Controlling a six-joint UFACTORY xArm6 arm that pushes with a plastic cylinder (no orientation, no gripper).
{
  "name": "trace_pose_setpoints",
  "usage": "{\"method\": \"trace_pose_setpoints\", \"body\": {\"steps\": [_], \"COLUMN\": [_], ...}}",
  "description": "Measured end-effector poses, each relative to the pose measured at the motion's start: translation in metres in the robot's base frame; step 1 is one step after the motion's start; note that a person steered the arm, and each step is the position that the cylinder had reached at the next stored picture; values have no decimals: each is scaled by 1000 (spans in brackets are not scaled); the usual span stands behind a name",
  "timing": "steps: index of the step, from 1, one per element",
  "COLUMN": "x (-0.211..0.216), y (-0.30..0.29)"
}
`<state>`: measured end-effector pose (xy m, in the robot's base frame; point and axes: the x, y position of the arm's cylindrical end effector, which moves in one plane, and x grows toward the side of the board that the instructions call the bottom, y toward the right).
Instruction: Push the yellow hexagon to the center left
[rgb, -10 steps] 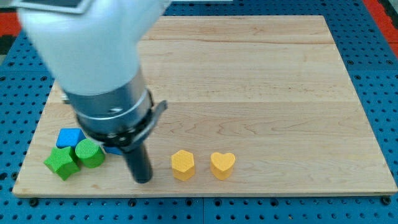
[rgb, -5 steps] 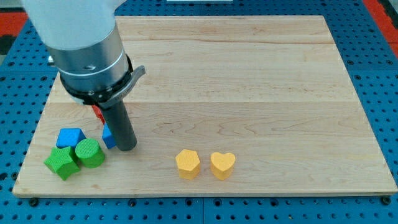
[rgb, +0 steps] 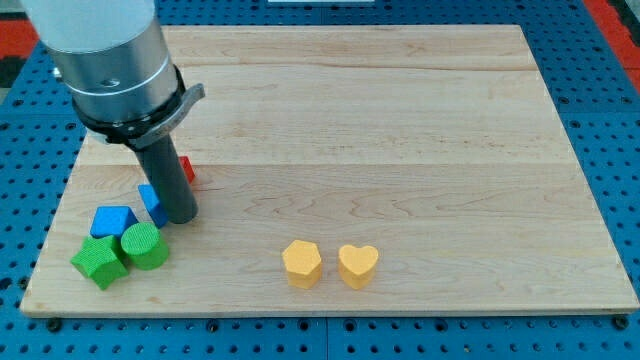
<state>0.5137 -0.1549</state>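
Observation:
The yellow hexagon (rgb: 301, 263) sits near the view's bottom centre on the wooden board (rgb: 400, 120), with a yellow heart (rgb: 357, 266) to its right, a small gap between them. My tip (rgb: 181, 217) is well to the left of the hexagon, about 120 px away. The tip stands against a blue block (rgb: 153, 203) that the rod partly hides. A red block (rgb: 186, 171) peeks out just behind the rod.
At the bottom left lie a blue block (rgb: 112, 220), a green cylinder (rgb: 145, 246) and a green star-like block (rgb: 99, 262), close together. The arm's large grey body (rgb: 105, 60) covers the board's upper left corner.
My tip has moved back and to the left, away from the yellow hexagon. The hexagon has shifted slightly right towards the heart. The red block has come into sight.

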Motion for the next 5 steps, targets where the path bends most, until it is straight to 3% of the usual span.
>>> {"method": "trace_pose_setpoints", "body": {"steps": [3,5], "x": [-18,-18], "y": [-57,-27]}}
